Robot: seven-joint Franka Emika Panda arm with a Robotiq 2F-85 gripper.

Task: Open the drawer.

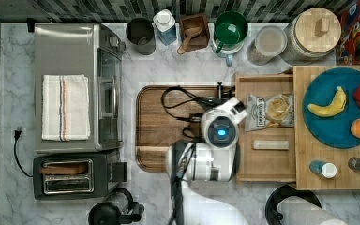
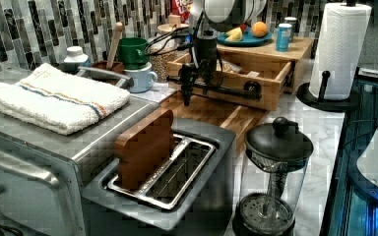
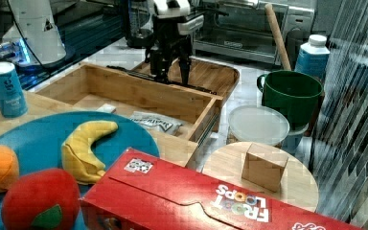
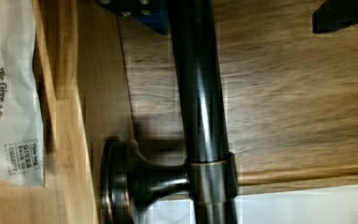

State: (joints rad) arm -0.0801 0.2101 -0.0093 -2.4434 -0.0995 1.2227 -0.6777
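the drawer (image 1: 265, 161) stands pulled well out over the wooden tray (image 1: 154, 126). the tool (image 3: 171, 67) straddles its bar handle (image 4: 198, 93), fingers parted; it should pull straight, level, without twisting.

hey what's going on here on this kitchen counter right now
A robot arm is working on the bamboo drawer under the wooden stand with the blue fruit plate. The drawer is already pulled well out, showing a chip bag and a small pale bar inside. The pincer hangs at the black bar handle, fingers either side of it and apparently open, above the brown tray. A toaster oven and toaster sit farther along the counter.
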